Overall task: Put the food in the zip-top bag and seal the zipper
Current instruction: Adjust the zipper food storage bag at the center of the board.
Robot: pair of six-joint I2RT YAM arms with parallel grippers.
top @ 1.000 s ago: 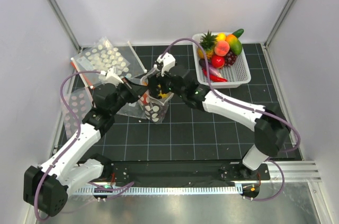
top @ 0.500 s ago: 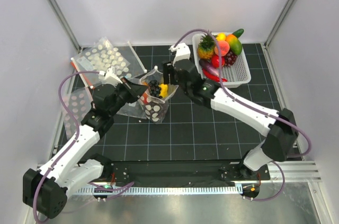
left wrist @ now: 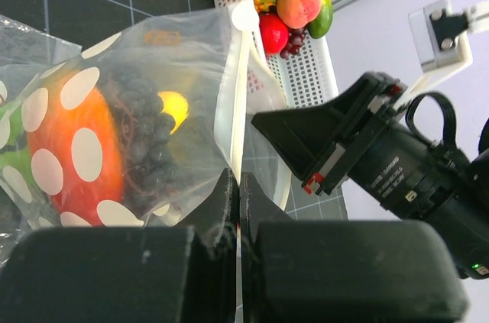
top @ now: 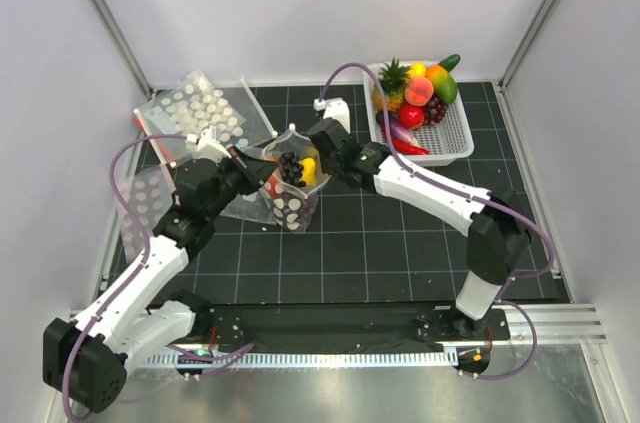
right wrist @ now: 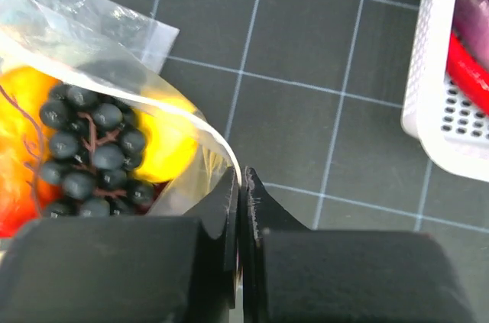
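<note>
Dotted zip-top bag (top: 288, 198) stands open-mouthed on the table (top: 400, 253) between the two arms, grapes (right wrist: 92, 151) and a yellow piece (right wrist: 172, 143) inside. The left gripper (left wrist: 237, 195) is clamped on the zipper (left wrist: 231, 86). The right gripper (right wrist: 241, 185) pinches the opposite rim.

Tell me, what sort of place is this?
Probably a robotics lab test cell: plain white walls box in a gridded black table, with a left arm and right arm bolted on, and toy fruit.
</note>
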